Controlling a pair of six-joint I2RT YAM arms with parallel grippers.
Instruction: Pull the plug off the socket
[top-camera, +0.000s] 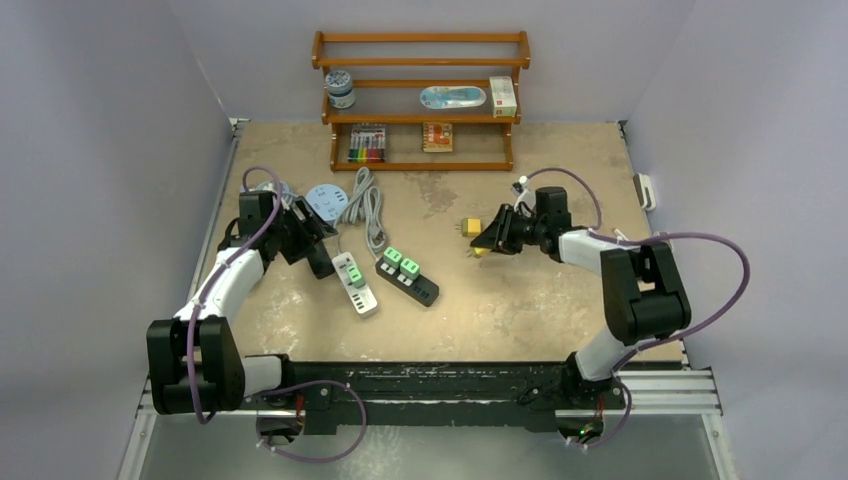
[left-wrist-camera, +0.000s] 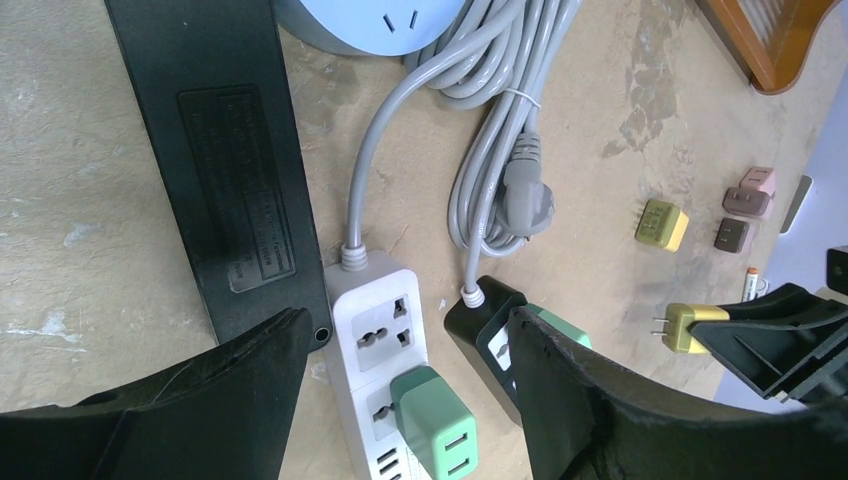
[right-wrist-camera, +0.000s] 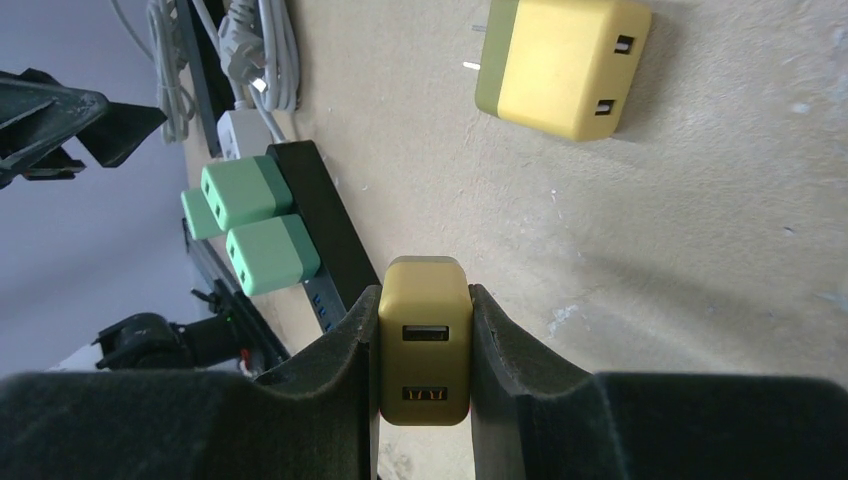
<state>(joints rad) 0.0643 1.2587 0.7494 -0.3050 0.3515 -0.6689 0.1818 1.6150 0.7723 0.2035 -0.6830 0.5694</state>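
The mustard-yellow cube-shaped plastic plug (right-wrist-camera: 424, 340) sits between the two black fingers (right-wrist-camera: 330, 370) of the right tool (right-wrist-camera: 424, 297), which is clenched on its two sides. The face with two USB ports looks toward the wrist camera. In the left wrist view its two metal pins stick out bare from the tool and touch no socket. Seen from the top, this plug is near the middle of the table (top-camera: 520, 300), to the right of the power strips and well apart from them.

Just beside it, a second yellow plastic plug of the same shape (right-wrist-camera: 560, 60) lies on the table, its pins also free.

To the left of the right tool lies the long black plastic power strip (top-camera: 408, 278). It carries two mint-green square plugs (right-wrist-camera: 245, 190) side by side at its far end. Close on its left is the white plastic power strip (left-wrist-camera: 385, 335), with one more green plug (left-wrist-camera: 435, 420) in it. The left tool (left-wrist-camera: 410, 320) is released, its fingers wide apart and grasping nothing. In its wrist view the white strip shows between them. The fingers do not touch the table.

A flat black bar with a label (left-wrist-camera: 215, 150) lies left of the white strip. Behind the strips are bundled grey cables (left-wrist-camera: 490, 100) and a round pale-blue socket (top-camera: 324, 198). Three small pink and brown plugs (left-wrist-camera: 747, 202) lie near the second yellow plug. At the far edge stands a brown wooden shelf (top-camera: 400, 62) with small goods on it.
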